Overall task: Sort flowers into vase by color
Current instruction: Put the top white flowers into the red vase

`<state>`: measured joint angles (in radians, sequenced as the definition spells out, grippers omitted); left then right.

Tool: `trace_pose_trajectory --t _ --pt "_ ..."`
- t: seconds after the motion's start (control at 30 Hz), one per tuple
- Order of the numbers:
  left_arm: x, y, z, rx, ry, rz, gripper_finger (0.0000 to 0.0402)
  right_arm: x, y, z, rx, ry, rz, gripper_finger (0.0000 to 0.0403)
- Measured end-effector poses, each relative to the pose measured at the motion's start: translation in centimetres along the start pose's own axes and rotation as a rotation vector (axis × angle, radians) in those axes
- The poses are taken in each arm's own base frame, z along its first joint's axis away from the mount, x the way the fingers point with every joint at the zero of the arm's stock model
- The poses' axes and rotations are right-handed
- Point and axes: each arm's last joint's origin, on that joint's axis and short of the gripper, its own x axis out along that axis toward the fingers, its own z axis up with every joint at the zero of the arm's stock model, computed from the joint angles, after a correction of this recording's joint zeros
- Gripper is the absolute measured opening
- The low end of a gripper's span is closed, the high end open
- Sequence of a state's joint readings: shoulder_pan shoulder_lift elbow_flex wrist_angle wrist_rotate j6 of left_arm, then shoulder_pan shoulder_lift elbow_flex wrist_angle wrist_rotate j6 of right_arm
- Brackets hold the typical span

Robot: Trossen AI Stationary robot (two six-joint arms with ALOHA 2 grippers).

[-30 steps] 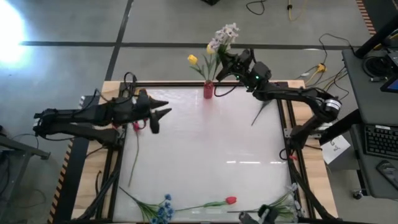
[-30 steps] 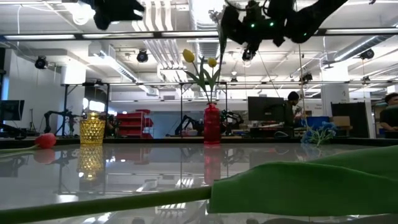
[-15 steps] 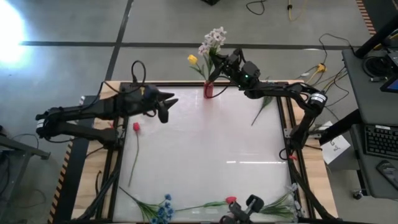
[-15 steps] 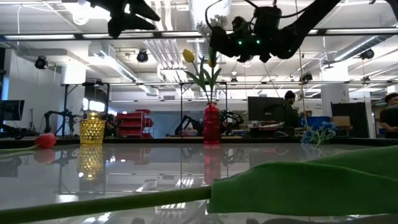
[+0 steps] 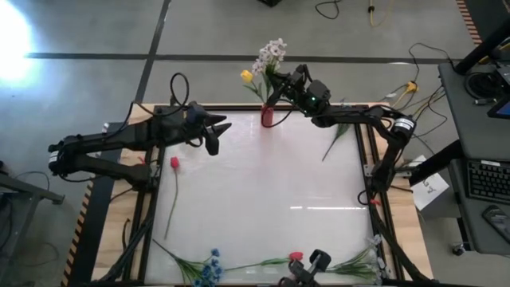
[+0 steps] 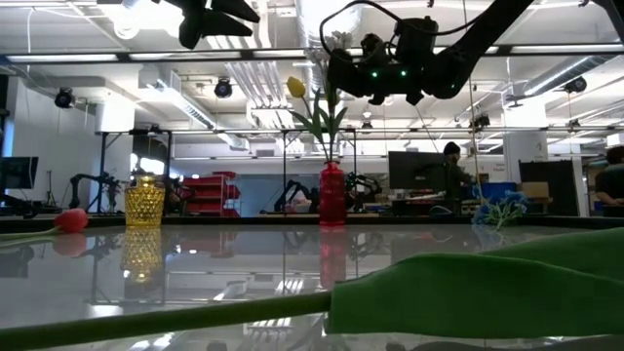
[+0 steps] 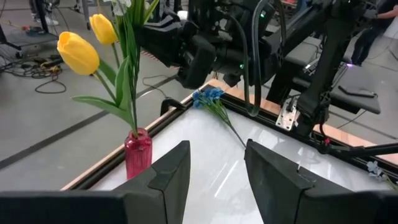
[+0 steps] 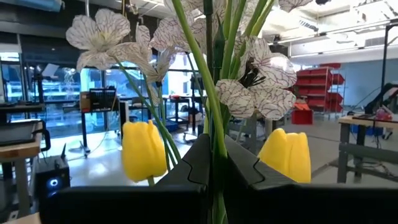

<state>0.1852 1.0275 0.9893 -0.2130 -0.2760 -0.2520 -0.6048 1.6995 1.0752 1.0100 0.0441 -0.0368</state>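
The right tool pinches a white flower by its stem above the red vase holding yellow tulips, so lowering the stem in comes next, while the left tool hangs spread nearby over the worktop

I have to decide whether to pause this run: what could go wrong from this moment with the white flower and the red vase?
The right gripper, shut on the white flower, holds it above the narrow red vase. Two yellow tulips already fill the neck, so the stem may miss it, or nudge the vase over. The open left gripper hovers close by and could clash with the right arm.
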Motion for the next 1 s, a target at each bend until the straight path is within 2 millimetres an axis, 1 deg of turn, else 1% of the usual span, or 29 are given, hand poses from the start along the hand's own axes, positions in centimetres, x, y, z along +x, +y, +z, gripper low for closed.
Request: trace_pose_trajectory --t 0.17,0.33,0.53,0.6,0.7,0.87,1.0 --pt "-0.3 0.1 0.1 -0.005 0.023 0.006 0.0141 0.1 0.0 -0.8 0.002 0.024 0.001 0.0013" --pt "-0.4 0.1 0.1 -0.013 0.021 0.006 0.0141 -0.1 0.1 -1.2 0.011 0.047 0.003 0.0013" --pt "-0.4 0.1 0.1 -0.011 0.025 0.007 0.0141 -0.8 0.1 -2.5 0.008 0.107 0.005 0.0013" --pt "-0.4 0.1 0.1 -0.011 0.025 0.007 0.0141 -1.2 0.1 -3.0 0.007 0.127 0.006 0.0019" --pt "-0.4 0.1 0.1 -0.011 0.025 0.007 0.0141 -1.5 0.1 -3.5 0.018 0.149 0.006 0.0043" --pt "-0.4 0.1 0.1 -0.011 0.026 0.008 0.0141 -1.6 0.2 -3.9 0.036 0.187 0.005 0.0098" --pt "-0.5 0.2 -0.2 -0.001 0.061 0.018 0.0141 -1.7 0.2 -4.0 0.050 0.205 0.013 0.0139"
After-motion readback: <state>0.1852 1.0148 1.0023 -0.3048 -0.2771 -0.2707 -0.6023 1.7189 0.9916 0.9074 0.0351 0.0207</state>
